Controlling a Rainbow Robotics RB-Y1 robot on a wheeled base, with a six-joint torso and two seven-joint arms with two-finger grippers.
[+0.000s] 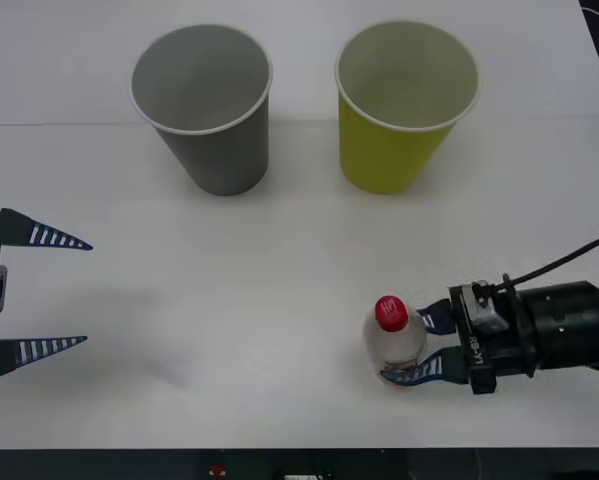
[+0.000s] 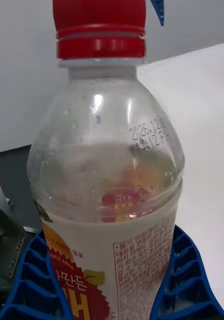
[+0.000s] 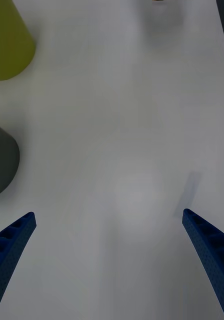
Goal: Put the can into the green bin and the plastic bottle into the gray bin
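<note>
The plastic bottle point(image 1: 391, 338), clear with a red cap and a yellow-orange label, is held upright above the table's front right. My right gripper point(image 1: 404, 347) reaches in from the right and is shut on its lower body. In the right wrist view the blue fingers point(image 2: 186, 275) press the label of the bottle point(image 2: 106, 165) from both sides. The gray bin point(image 1: 224, 155) stands at the back left and the green bin point(image 1: 391, 158) at the back right, both upright. My left gripper point(image 1: 86, 293) hovers open at the left edge, holding nothing. The can is out of view.
The white table point(image 1: 239, 300) stretches bare between the two arms. In the left wrist view the green bin point(image 3: 6, 47) and the gray bin point(image 3: 1, 160) sit at one side, beyond the open left gripper point(image 3: 107, 215). The table's front edge runs close below the bottle.
</note>
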